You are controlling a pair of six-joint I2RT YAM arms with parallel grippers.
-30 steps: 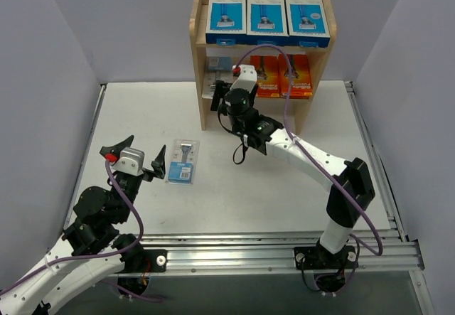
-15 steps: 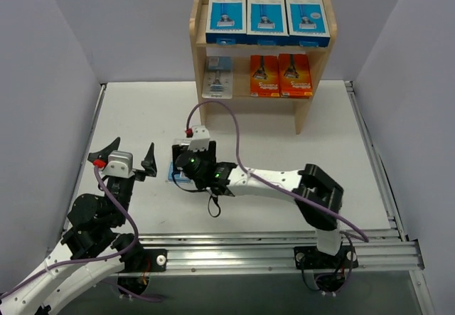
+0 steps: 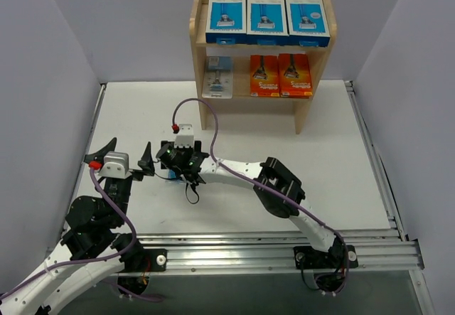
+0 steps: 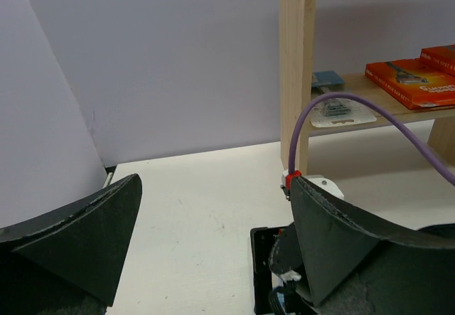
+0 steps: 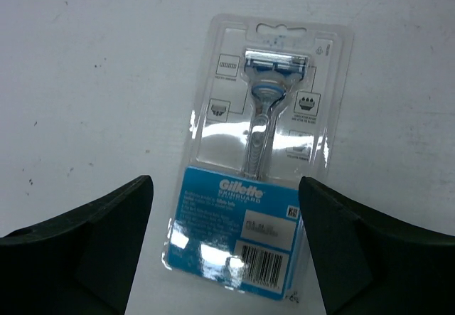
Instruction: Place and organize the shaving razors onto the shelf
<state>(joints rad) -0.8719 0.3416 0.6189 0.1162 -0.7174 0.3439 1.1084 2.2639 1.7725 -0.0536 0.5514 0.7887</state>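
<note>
Now we hold our right gripper (image 5: 224,187) spread wide and empty above the blister razor card (image 5: 264,144). It lies flat on the table (image 5: 85,80) between the jaws, long axis running away from the wrist, razor head farthest, blue label nearest. Our left gripper (image 4: 215,183) gapes wide too.

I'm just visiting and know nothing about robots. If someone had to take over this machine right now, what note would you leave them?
Left claw: open, empty, on the left side of the table.
Right claw: open, over the one blister pack lying flat on the table; not gripped yet.
Shelf: three blue boxes on top; two orange boxes and one blister card on the middle tier.
Done: six packs shelved.
Left: grip the blister pack and probably set it beside the blister card.
</note>
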